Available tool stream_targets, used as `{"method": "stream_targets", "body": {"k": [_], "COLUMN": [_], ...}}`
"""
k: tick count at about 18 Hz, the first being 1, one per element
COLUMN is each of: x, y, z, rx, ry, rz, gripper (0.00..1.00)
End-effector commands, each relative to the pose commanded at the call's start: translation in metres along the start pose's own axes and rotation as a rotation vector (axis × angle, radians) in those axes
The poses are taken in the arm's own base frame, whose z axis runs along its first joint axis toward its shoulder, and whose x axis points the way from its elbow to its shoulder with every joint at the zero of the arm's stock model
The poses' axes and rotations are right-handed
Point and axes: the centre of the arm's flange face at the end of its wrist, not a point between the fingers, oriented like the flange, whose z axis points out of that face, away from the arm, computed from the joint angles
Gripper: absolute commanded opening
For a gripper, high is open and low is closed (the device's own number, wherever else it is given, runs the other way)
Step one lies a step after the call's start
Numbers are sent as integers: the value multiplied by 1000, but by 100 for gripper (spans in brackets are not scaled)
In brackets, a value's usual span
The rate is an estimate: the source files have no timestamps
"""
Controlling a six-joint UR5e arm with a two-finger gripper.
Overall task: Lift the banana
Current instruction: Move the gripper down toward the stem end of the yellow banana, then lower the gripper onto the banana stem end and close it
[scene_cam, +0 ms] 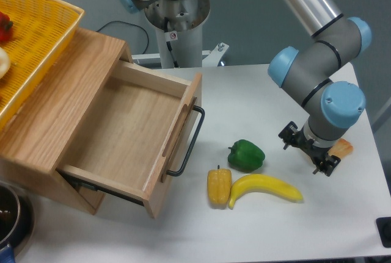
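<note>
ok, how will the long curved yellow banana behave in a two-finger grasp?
The glossy, curved yellow banana probably slips easily. It lies flat, so rolling seems unlikely, though a push may pivot it against the touching blocky yellow pepper. Likely stiff.

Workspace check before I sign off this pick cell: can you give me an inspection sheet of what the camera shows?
Surface: white table, no spills seen.
Job's things: banana lying flat near the front edge, its left end touching or almost touching the yellow pepper.
Clutter: green pepper just behind the banana; an orange item partly hidden behind the wrist.
Hand: hand to the right of the banana, holding nothing; fingers open.
Cables: black cable behind the drawer unit.
Surroundings: wooden drawer pulled open, nothing seen inside; yellow basket on top of the unit.
</note>
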Motion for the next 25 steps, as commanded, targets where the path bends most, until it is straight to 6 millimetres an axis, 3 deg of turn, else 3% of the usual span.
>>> {"method": "stream_targets", "body": {"k": [6, 10, 17, 25], "x": [2, -4, -4, -4], "y": [-29, -26, -40, -50], "z": [7, 15, 18, 39], "rx": [60, 65, 94, 100], "ry": [-22, -43, -53, -25], "rz": [41, 207, 214, 264], "gripper": [100, 100, 100, 100]}}
